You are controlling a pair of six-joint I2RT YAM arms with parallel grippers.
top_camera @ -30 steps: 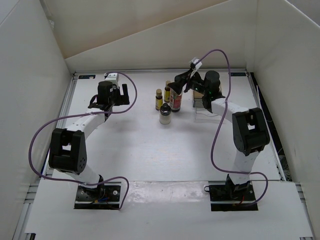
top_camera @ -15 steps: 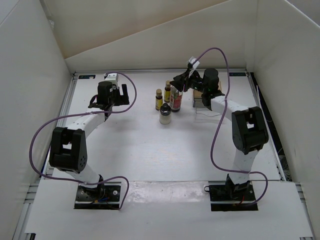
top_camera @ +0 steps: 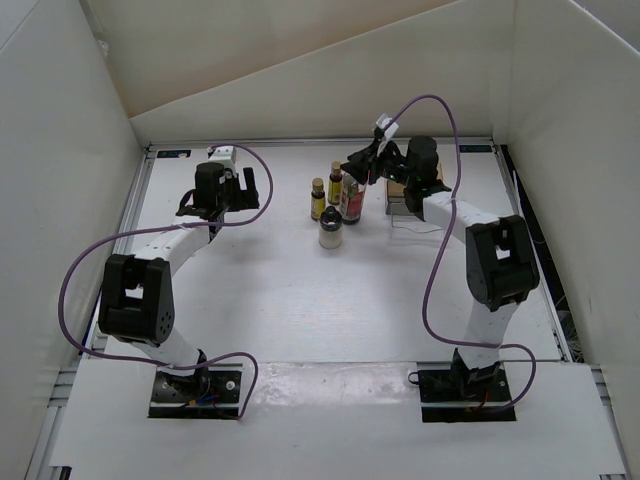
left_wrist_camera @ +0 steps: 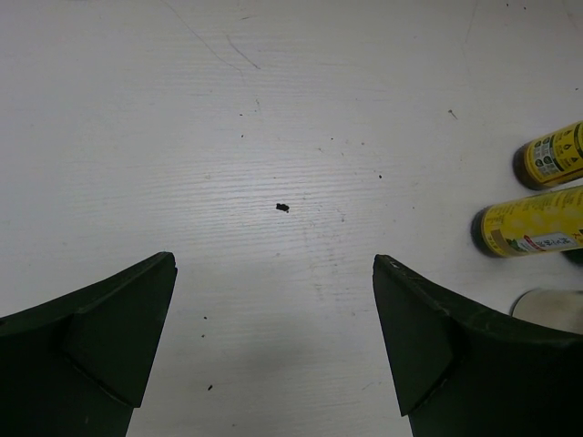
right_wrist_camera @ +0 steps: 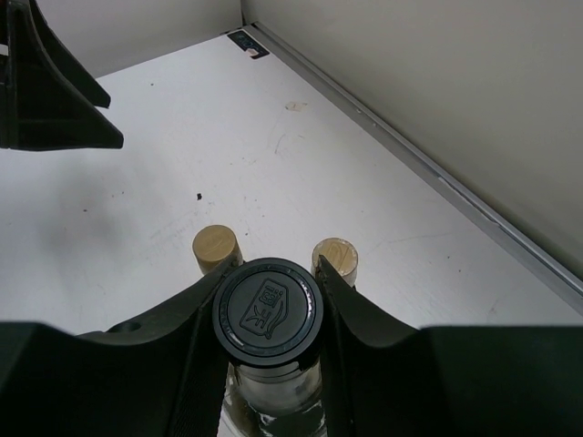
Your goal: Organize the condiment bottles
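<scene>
1. Condiment bottles (top_camera: 345, 203) stand in a tight cluster at the far middle of the tabletop (top_camera: 280, 290). There is a tall clear bottle (right_wrist_camera: 267, 309), two small yellow bottles (right_wrist_camera: 215, 246) (right_wrist_camera: 334, 257) just beyond it, and a squat whitish bottle (top_camera: 331, 232) on the near side.
2. The right claw (top_camera: 355, 172) is pinching the tall bottle by its black cap, one finger on each side. The left claw (left_wrist_camera: 273, 264) is spread with nothing in it, above bare tabletop to the left of the cluster.
3. Risk: the hold is on the round cap alone, high above the body. If the bottle is lifted, I judge it could swing or slip out, more so with a quick or tilted move.
4. Risk: both yellow bottles sit just past the fingers' outer sides. A sideways drag or a move away from the arm's base could knock them over, and a straight lift looks safer.
5. Risk: the squat bottle is near on the side towards the arm. A low pull-back could clip it.
6. The clear tray (top_camera: 405, 205) lies just right of the cluster, partly hidden under the right arm, so I cannot tell how much room it holds.
</scene>
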